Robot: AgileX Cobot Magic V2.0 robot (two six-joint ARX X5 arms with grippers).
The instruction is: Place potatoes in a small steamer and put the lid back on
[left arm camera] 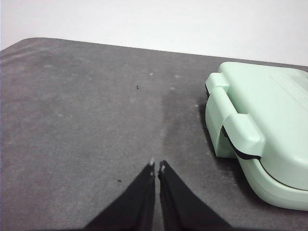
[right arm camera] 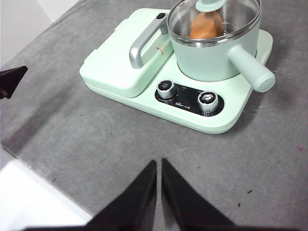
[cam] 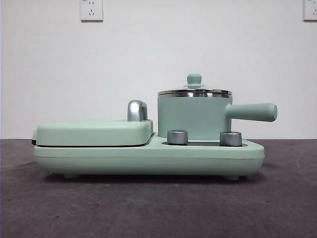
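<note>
The small steamer (cam: 194, 115), a mint-green pot with a steel rim and a straight side handle, stands on the right of the mint-green appliance base (cam: 148, 159); it also shows in the right wrist view (right arm camera: 216, 53). The glass lid (cam: 194, 91) with its green knob sits on the pot (right arm camera: 214, 19). The orange-brown potato (right arm camera: 206, 25) lies inside the pot, seen through the glass. My right gripper (right arm camera: 159, 162) is shut and empty above the bare table in front of the appliance. My left gripper (left arm camera: 157, 165) is shut and empty over the table beside the griddle's end.
The flat griddle section (cam: 94, 132) with a chrome handle (cam: 136, 110) fills the base's left half (left arm camera: 269, 130). Two steel knobs (cam: 178, 137) (cam: 231, 138) sit on the front. The other arm's black tip (right arm camera: 10, 81) shows at the right wrist picture's edge. The table edge (right arm camera: 43, 185) lies close.
</note>
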